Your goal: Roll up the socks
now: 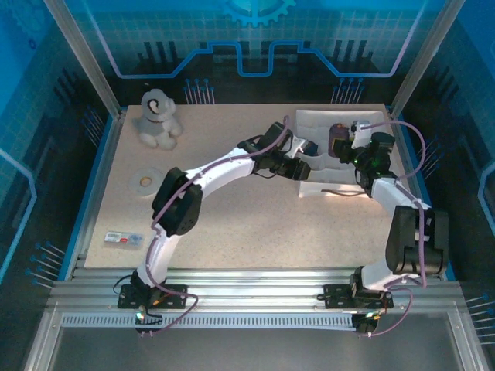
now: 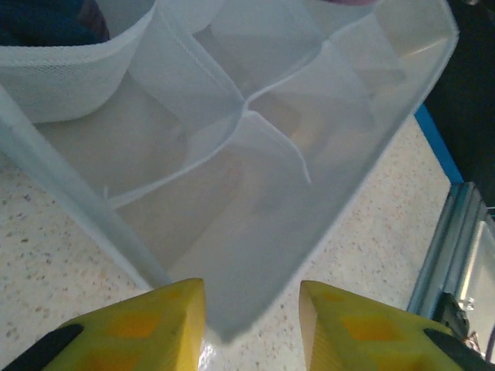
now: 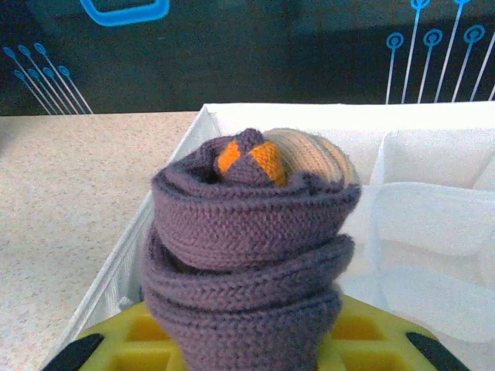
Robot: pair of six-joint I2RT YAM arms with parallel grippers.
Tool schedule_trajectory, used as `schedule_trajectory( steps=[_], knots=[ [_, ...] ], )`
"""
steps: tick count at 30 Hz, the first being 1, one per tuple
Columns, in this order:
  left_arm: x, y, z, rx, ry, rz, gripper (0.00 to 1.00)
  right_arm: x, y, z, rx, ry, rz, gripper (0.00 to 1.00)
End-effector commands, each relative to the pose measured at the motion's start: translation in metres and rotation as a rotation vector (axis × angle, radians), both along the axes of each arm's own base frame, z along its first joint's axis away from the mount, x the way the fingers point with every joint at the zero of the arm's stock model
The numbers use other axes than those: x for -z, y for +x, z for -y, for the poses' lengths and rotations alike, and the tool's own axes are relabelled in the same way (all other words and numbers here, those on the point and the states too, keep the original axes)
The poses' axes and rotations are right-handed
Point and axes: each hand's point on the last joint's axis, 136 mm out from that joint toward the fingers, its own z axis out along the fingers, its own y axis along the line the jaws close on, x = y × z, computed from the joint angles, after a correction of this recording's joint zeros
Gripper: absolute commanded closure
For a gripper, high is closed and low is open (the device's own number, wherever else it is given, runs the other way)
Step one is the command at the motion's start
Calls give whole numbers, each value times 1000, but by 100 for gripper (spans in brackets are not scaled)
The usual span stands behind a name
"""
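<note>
Step in hand, as judged: rolling done, stowing the bundle. The socks form 1 tight purple roll, orange patch on top, pinched upright in the right gripper over the inside of the white divided organiser. Left gripper: 2 yellow fingers parted, organiser's corner between them, apparently not squeezed. Next move likely needs lowering the roll into 1 compartment, then a gentle release so that it stays rolled.
</note>
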Motion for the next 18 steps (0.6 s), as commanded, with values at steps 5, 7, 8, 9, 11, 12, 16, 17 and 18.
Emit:
schedule_trajectory(
  steps=[5, 7, 8, 9, 11, 12, 16, 17, 18],
  knots=[
    [27, 21, -8, -60, 141, -7, 64, -14, 38, 10, -2, -43, 108, 100],
    [33, 22, -12, -67, 167, -6, 64, -7, 41, 8, -11, -40, 95, 100],
    [37, 22, -15, -71, 180, -9, 64, -4, 42, 7, -14, -39, 89, 100],
    [39, 22, -16, -75, 189, -9, 64, -1, 42, 6, -17, -38, 84, 100],
    [44, 23, -23, -90, 208, -19, 65, 3, 41, 2, -23, -38, 73, 100],
    [46, 24, -26, -100, 212, -24, 65, 4, 39, 0, -28, -42, 67, 100],
    [48, 26, -34, -120, 221, -33, 65, 14, 28, -10, -36, -80, 22, 100],
    [47, 26, -35, -122, 221, -32, 65, 17, 24, -11, -29, -82, 11, 100],
    [46, 25, -35, -121, 221, -31, 65, 18, 21, -12, -26, -80, 0, 100]
  ],
)
